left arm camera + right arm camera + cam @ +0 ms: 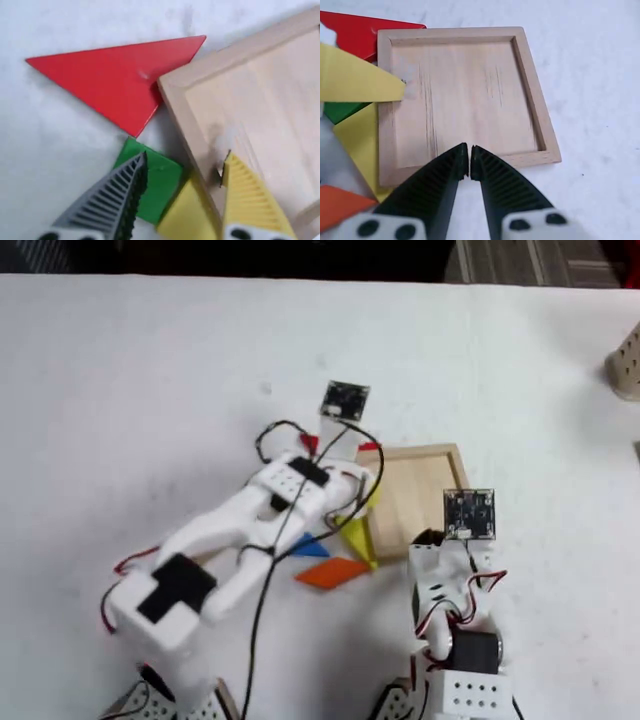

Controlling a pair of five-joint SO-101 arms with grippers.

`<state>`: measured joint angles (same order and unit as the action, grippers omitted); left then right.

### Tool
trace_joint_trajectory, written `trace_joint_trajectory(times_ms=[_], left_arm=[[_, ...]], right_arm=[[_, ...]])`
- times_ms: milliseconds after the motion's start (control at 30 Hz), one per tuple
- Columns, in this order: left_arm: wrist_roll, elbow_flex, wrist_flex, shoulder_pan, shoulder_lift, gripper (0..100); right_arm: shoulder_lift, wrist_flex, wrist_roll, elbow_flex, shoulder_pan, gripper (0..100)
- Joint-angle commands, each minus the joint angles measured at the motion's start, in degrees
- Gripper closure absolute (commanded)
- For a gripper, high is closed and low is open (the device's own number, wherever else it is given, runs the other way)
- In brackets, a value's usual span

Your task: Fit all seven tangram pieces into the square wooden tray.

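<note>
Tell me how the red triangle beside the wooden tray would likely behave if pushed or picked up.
The red triangle looks flat, thin and rigid, so it would probably slide across the table without bending or tipping. Its glossy face suggests it may be slippery. Lying flat against the tray corner, it likely offers little edge to pinch.

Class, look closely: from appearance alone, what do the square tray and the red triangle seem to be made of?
The tray looks like pale, unvarnished wood: dark grain streaks run along its floor and the surface is matt. The red triangle is smooth, evenly coloured, with a faint sheen; painted wood or plastic, the look leaves that open.
</note>
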<state>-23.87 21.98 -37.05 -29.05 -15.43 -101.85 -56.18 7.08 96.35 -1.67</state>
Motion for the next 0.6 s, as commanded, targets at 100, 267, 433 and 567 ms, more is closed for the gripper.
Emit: trace_joint_trajectory(times_ms=[100, 267, 433, 567], left_arm=[[-0.4, -11.8, -7.5, 0.0, -6.3, 78], [-0.1, -13.0, -7.8, 1.3, -7.1, 98], [-0.1, -12.7, -8.2, 3.7, -6.7, 97], [-0.1, -14.3, -12.7, 4.9, -5.6, 98]], right_arm=[[-1.0, -0.4, -0.2, 0.5, -0.7, 98.0], [-1.0, -0.4, -0.2, 0.5, -0.7, 98.0], [-1.0, -0.4, -0.2, 0.5, -0.8, 98.0], [-1.0, -0.4, -0.2, 0.5, -0.8, 98.0]])
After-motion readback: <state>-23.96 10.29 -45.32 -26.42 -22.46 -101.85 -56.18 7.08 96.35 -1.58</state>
